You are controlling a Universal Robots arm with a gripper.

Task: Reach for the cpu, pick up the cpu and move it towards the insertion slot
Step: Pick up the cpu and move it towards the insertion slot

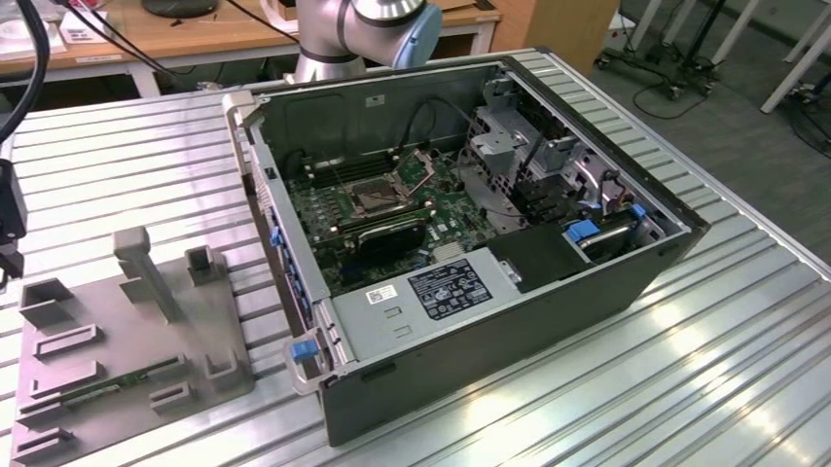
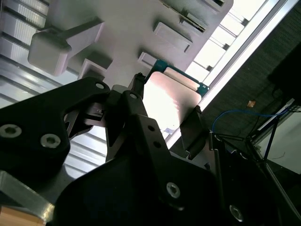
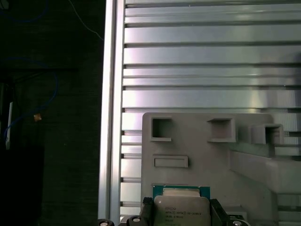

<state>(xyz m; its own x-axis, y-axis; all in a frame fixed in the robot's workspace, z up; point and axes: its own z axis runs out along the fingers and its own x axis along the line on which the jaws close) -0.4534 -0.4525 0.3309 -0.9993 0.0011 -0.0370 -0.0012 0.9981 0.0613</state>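
The cpu [image 2: 175, 89], a flat square chip with a pale metal top and green rim, lies between the two black fingers of my gripper [image 2: 167, 101]. One finger presses on each of two opposite sides, so the gripper is shut on it. In the first wrist view the cpu [image 3: 181, 207] is over the grey plastic tray [image 3: 202, 141], with my gripper [image 3: 181, 215] around it. It hangs well above the tray. The insertion slot [image 1: 378, 200] is a dark square socket with a metal frame on the green board inside the open computer case [image 1: 520, 321].
The grey tray [image 1: 130, 389] lies on the ribbed metal table [image 1: 727, 370] at the exterior view's left, with upright posts and a green memory stick [image 1: 124, 381]. The arm's base [image 1: 357, 29] stands behind the case. The table's edge [image 3: 110, 117] runs close by the tray.
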